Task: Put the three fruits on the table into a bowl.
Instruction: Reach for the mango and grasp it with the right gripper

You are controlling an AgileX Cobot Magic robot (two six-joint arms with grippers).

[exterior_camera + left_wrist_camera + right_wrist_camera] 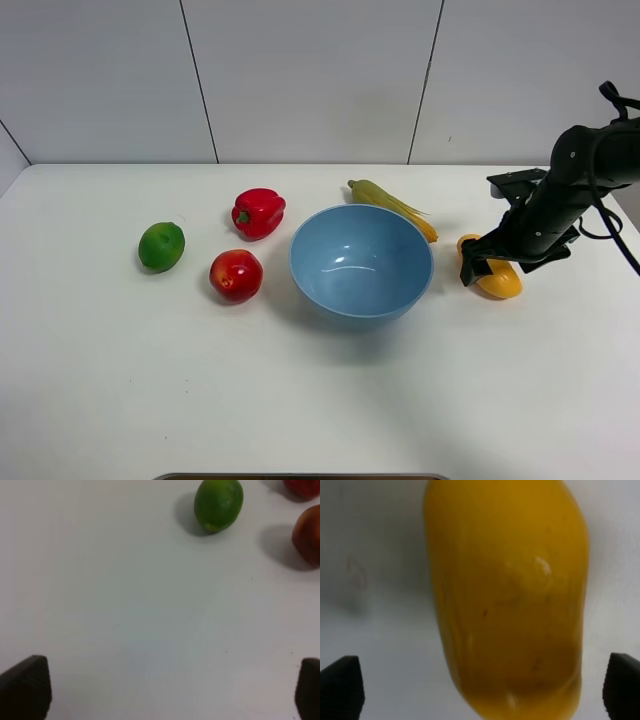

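Observation:
The light-blue bowl [345, 292] stands mid-table and holds nothing. The yellow-orange mango [503, 283] lies right of it. My right gripper [486, 263] is low over the mango, open, with one finger on each side; in the right wrist view the mango [505, 595] fills the gap between the black fingertips [341, 685]. The red apple [236, 275] and green lime [161, 246] lie left of the bowl. My left gripper [165, 690] is open and empty over bare table, short of the lime [218, 504] and apple [309, 535]. The left arm is outside the exterior high view.
A red bell pepper [258, 212] lies behind the apple. A corn cob [390, 203] lies behind the bowl's right rim, close to the mango. The white table [300, 400] stretches forward of the bowl; a grey panelled wall stands behind it.

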